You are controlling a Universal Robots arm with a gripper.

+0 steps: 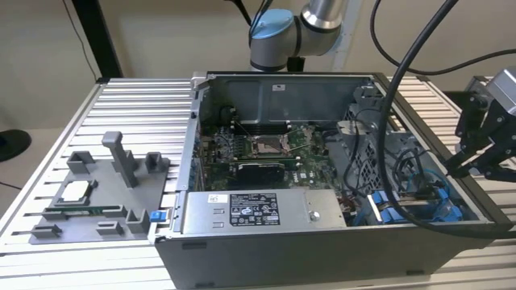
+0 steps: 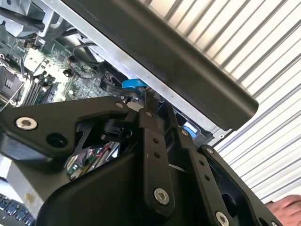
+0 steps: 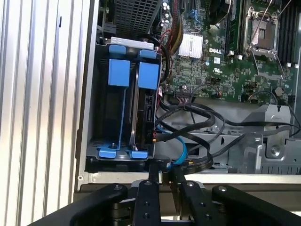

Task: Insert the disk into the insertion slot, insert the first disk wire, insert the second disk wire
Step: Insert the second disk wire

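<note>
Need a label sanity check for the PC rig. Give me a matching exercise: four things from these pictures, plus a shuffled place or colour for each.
Things:
1. disk
2. power-supply box
3. motherboard
4. fixture tray

Places or colours:
A. green, inside the case
B. on the table, outside the case, at the exterior view's left
C. on edge in the insertion slot, in a blue carrier
D. grey, labelled, along the case wall nearest the bottom of the exterior view

Pairs: 1-C, 2-D, 3-A, 4-B
</note>
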